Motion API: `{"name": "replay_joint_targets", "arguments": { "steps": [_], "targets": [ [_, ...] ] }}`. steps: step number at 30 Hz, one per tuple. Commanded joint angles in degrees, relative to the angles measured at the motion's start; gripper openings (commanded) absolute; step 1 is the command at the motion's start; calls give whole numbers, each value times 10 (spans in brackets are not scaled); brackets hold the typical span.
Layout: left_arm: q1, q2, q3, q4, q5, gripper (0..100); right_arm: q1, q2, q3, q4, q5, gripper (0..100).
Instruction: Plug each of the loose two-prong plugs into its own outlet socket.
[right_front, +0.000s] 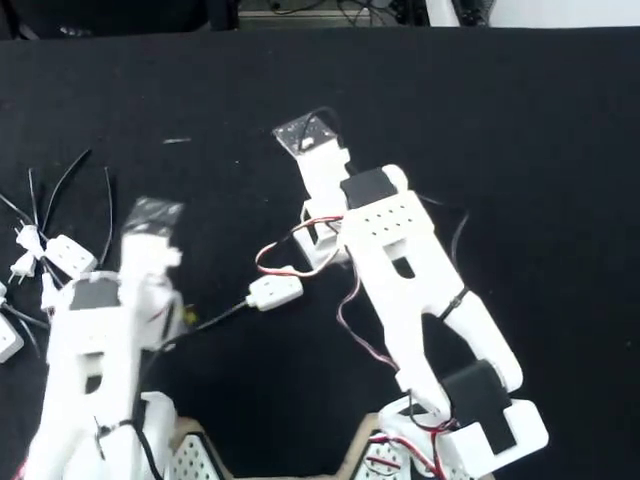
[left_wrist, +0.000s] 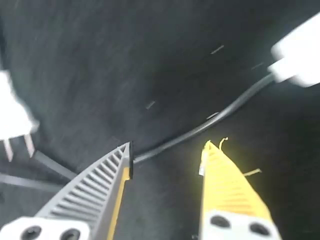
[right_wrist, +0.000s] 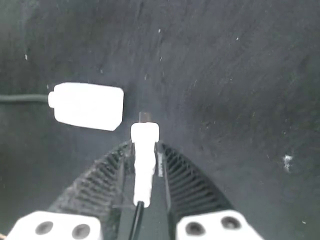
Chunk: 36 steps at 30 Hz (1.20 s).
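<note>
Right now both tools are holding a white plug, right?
Not quite. The right tool holds a white plug, but the left tool is open and holds nothing. It sits over a black cable. The left wrist view shows this.

arm x2 | left pincer + right pincer = 2 | outlet socket x2 sure, maybe a third at left edge | two-prong plug x2 sure

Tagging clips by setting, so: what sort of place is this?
Likely a robotics lab bench: a black-covered table, the white left arm and right arm side by side, plus an outlet socket and a plug on cords.
</note>
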<state>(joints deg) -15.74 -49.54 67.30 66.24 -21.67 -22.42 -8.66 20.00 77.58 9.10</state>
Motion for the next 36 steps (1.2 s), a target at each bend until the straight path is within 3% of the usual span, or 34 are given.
{"name": "replay_joint_targets", "arguments": {
  "steps": [1, 6, 18, 36],
  "targets": [
    [-80, -52, 68, -41, -50, 234, -7, -21, -28, 25, 24, 10],
    [-127, -135, 136, -67, -69, 234, -43, 56, -93, 87, 24, 10],
    [-132, -330, 226, -37, -66, 234, -50, 248, -345, 219, -46, 10],
    [-134, -548, 279, 64, -68, 234, -117, 223, -240, 156, -65, 10]
  ]
}}
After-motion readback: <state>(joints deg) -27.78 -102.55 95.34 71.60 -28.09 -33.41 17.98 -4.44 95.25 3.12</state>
